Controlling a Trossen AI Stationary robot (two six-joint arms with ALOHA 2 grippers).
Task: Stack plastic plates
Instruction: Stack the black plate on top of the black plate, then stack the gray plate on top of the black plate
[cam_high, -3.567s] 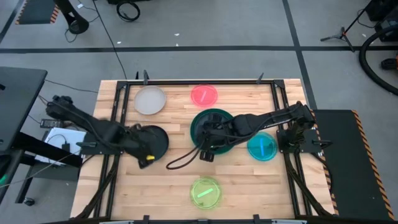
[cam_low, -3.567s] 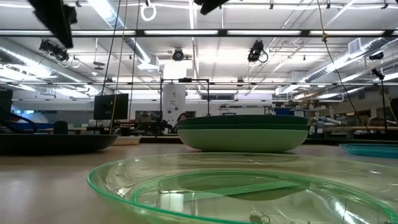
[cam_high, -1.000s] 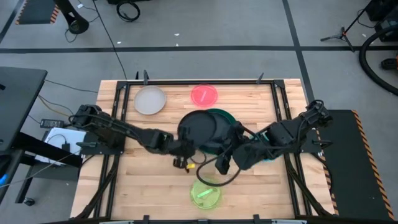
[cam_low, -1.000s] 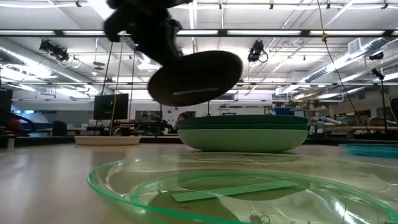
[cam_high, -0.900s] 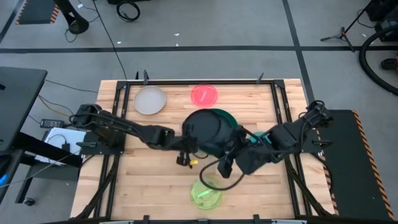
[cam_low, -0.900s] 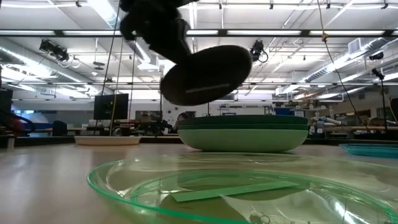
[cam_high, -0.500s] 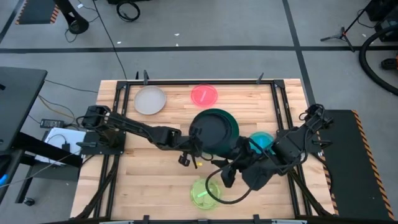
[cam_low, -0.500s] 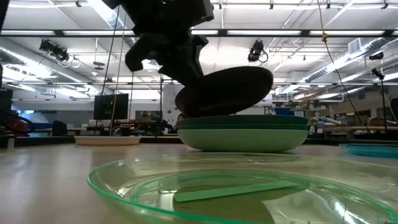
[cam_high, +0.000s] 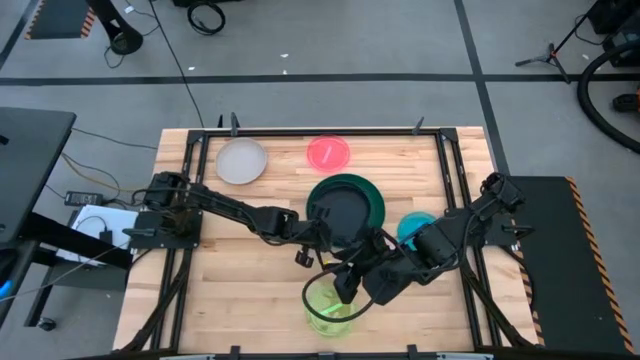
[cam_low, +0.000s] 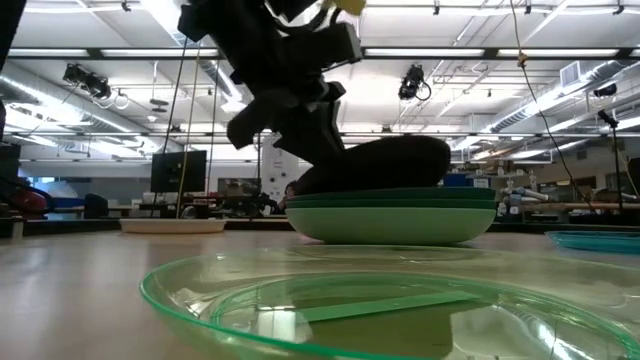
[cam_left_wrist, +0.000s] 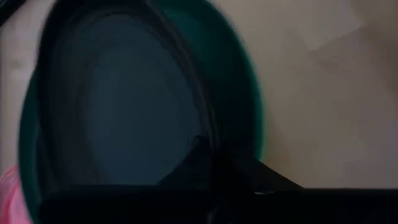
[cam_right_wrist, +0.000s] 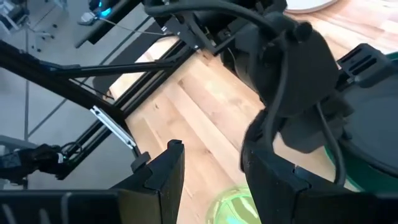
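A black plate (cam_high: 348, 208) lies tilted on the stack of large green plates (cam_high: 374, 196) at mid-table, with my left gripper (cam_high: 318, 238) shut on its near-left rim. In the low view the black plate (cam_low: 395, 163) leans on the green stack (cam_low: 390, 220). My right gripper (cam_right_wrist: 214, 177) hangs open well above the far rim of the yellow-green plate (cam_high: 328, 312) by the near edge, touching nothing. The cyan plate (cam_high: 410, 226) lies to the right, partly hidden by my right arm. A pink plate (cam_high: 328, 152) and a light grey plate (cam_high: 241, 161) lie at the far side. My left gripper pinches the black plate's rim (cam_left_wrist: 210, 149) between its two fingers, on the plate's near-left side. The fingers come in slanting from the table's left. The plate is tilted: its held side is raised and its right part (cam_low: 430, 165) rests on the green stack.
A black metal frame (cam_high: 196, 170) runs along the table's edges. Bare wood lies at the near left (cam_high: 240, 300) and near right (cam_high: 430, 310). My two grippers are close together near the table's middle.
My left gripper has carried the black plate toward the table's right and up, from the table onto the green stack, where it now leans. My right gripper has moved toward the near edge, over the yellow-green plate.
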